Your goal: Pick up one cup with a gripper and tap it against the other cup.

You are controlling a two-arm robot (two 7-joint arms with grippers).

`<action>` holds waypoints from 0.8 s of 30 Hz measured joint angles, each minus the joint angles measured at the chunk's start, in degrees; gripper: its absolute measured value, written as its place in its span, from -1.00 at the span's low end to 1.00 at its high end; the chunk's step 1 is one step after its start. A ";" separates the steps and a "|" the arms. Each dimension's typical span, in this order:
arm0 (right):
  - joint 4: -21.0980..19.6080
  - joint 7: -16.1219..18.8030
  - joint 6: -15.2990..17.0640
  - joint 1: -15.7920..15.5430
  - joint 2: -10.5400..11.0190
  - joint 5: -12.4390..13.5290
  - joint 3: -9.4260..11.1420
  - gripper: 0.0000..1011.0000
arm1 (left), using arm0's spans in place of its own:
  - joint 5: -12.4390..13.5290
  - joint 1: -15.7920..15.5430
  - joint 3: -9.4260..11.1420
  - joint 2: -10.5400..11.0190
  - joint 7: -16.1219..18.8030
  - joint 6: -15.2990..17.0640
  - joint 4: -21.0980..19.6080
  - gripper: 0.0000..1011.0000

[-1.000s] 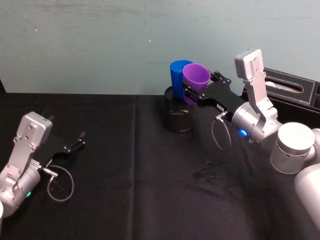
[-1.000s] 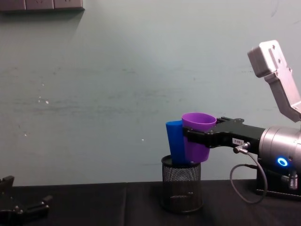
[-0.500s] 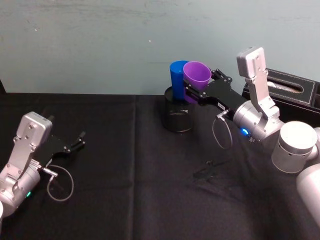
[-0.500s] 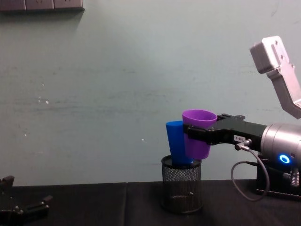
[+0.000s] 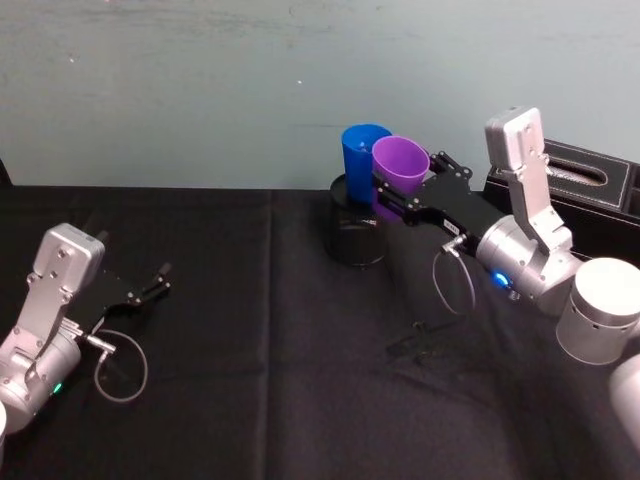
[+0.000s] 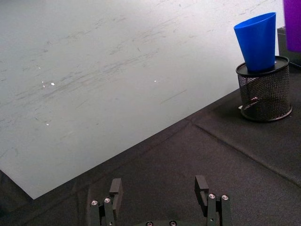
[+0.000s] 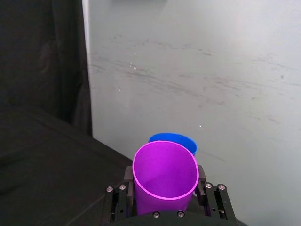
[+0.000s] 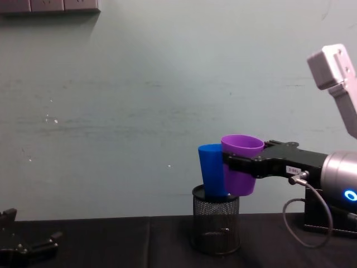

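**The purple cup (image 5: pixel 400 160) is up beside the blue cup (image 5: pixel 360 152)**

The right end effector (image 5: pixel 396 190) squeezes the purple cup by its sides, in the air just over the black mesh pen holder (image 5: pixel 356 240). The blue cup stands in that holder. The left end effector (image 6: pixel 158 188) is wide open, far left of the holder.

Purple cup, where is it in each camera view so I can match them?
Head view: purple cup, right of centre, beside the blue cup.
Chest view: purple cup, right of centre, overlapping the blue cup.
Left wrist view: purple cup, cut off at the edge, near the blue cup.
Right wrist view: purple cup, close up between the jaws.
Shared landmark: the blue cup in the mesh holder.
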 joint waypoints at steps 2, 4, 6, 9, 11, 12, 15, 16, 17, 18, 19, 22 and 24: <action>-1.56 -0.13 0.72 -1.02 0.52 0.23 0.12 0.48 | 0.00 0.00 0.00 0.00 0.00 0.00 0.00 1.00; -2.60 -0.38 1.15 -1.76 0.83 0.40 0.31 0.48 | 0.00 0.00 0.00 0.00 0.00 0.00 0.00 1.00; -3.96 -0.59 1.78 -2.78 1.24 0.71 0.50 0.48 | 0.00 0.00 0.00 0.00 0.00 0.00 0.00 1.00; -5.93 -0.85 2.40 -4.11 1.76 1.16 0.70 0.48 | 0.00 0.00 0.00 0.00 0.00 0.00 0.00 1.00; -7.71 -0.92 2.76 -5.25 2.23 1.51 0.82 0.48 | 0.00 0.00 0.00 0.00 0.00 0.00 0.00 1.00; -8.21 -0.92 2.86 -5.63 2.39 1.64 0.85 0.48 | 0.00 0.00 0.00 0.00 0.00 0.00 0.00 1.00; -9.63 -0.91 3.08 -6.59 2.83 1.96 0.93 0.48 | 0.00 0.00 0.00 0.00 0.00 0.00 0.00 1.00; -9.58 -0.89 3.08 -6.56 2.82 1.96 0.92 0.48 | 0.00 0.00 0.00 0.00 0.00 0.00 -0.01 1.00; -9.51 -0.90 3.08 -6.51 2.80 1.96 0.92 0.48 | 0.00 0.00 0.00 0.00 0.00 0.00 -0.01 1.00; -9.37 -0.90 3.08 -6.42 2.75 1.95 0.92 0.48 | 0.00 0.00 0.00 0.00 0.00 0.00 -0.01 1.00; -9.28 -0.90 3.08 -6.38 2.72 1.94 0.92 0.48 | 0.00 0.00 0.00 0.00 0.00 0.00 0.00 1.00; -9.09 -0.90 3.06 -6.25 2.68 1.90 0.91 0.48 | 0.00 0.00 0.00 0.00 0.00 0.00 0.00 1.00; -8.99 -0.90 3.03 -6.20 2.65 1.87 0.91 0.48 | 0.00 0.00 0.00 0.00 0.00 0.00 -0.01 1.00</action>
